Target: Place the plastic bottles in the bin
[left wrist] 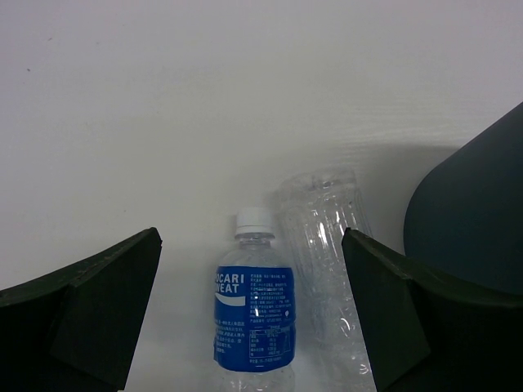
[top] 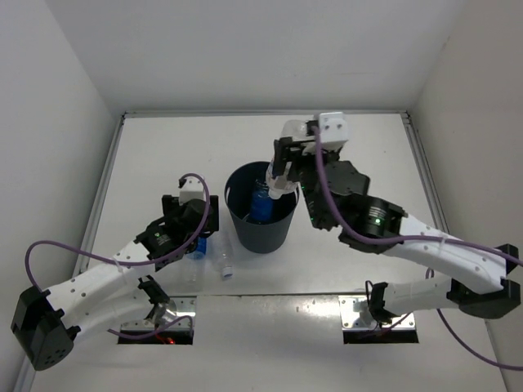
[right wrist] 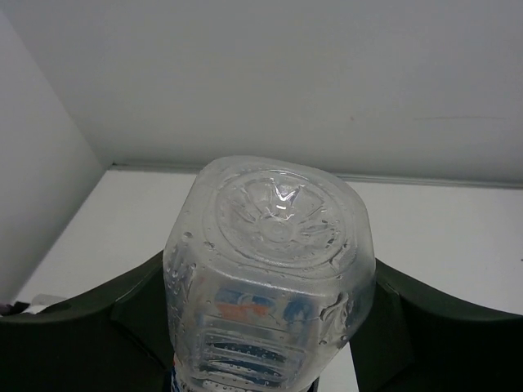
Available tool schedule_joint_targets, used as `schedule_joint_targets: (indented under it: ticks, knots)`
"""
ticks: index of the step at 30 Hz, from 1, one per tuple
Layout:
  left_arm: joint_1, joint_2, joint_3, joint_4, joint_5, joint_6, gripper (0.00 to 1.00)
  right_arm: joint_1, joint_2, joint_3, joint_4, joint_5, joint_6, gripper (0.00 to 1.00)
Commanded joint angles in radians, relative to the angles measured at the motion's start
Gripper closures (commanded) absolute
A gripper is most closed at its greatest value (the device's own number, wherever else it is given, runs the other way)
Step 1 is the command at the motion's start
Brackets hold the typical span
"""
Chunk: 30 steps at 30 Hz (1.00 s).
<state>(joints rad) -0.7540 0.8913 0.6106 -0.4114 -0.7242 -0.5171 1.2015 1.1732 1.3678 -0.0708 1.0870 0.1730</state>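
The dark grey-blue bin point(top: 261, 233) stands mid-table. My right gripper point(top: 276, 181) hangs over its right rim, shut on a clear plastic bottle point(right wrist: 278, 212) whose base faces the wrist camera, with my right gripper point(right wrist: 270, 314) clamped on its sides. A blue-labelled bottle point(top: 261, 204) shows inside the bin's mouth under that gripper. My left gripper point(top: 198, 235) is open, low over the table left of the bin. Between its fingers lies a blue-labelled bottle point(left wrist: 253, 314), white cap away from the wrist. An unlabelled clear bottle point(left wrist: 327, 237) lies beside it, also in the top view point(top: 222, 261).
The bin's wall point(left wrist: 474, 212) is close to the right of the left gripper point(left wrist: 252, 245). White walls close in the table on the left, back and right. Purple cables loop from both arms.
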Motion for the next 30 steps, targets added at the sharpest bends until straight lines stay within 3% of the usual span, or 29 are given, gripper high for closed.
schedule_joint_targets:
  ticks: [1,4,6,8,11,15,25,30]
  knots:
    - [-0.011,0.0,0.038,0.01,-0.001,-0.011,0.0,0.007,0.063,0.045,-0.02,-0.056,-0.038,0.62]
    - [-0.011,-0.009,0.038,0.01,-0.001,-0.011,0.0,0.007,0.095,0.054,-0.084,-0.105,0.014,0.59]
    - [-0.021,-0.018,0.038,0.0,-0.001,-0.011,0.0,0.007,0.109,0.054,-0.11,-0.114,0.036,0.46]
    - [-0.021,-0.028,0.038,0.0,-0.011,-0.02,0.0,0.007,0.12,0.054,-0.13,-0.114,0.048,0.43]
    - [-0.021,-0.028,0.038,0.0,-0.011,-0.02,0.0,0.007,0.129,0.054,-0.153,-0.114,0.048,0.21]
    - [-0.021,-0.028,0.038,0.0,-0.011,-0.02,0.0,-0.016,0.129,0.054,-0.153,-0.084,0.066,0.0]
    - [-0.021,-0.018,0.048,0.0,-0.001,-0.02,0.0,-0.063,0.105,0.045,-0.181,-0.012,0.102,0.0]
    - [-0.021,-0.009,0.048,0.0,0.017,-0.02,0.0,-0.086,0.085,0.034,-0.268,0.001,0.201,0.0]
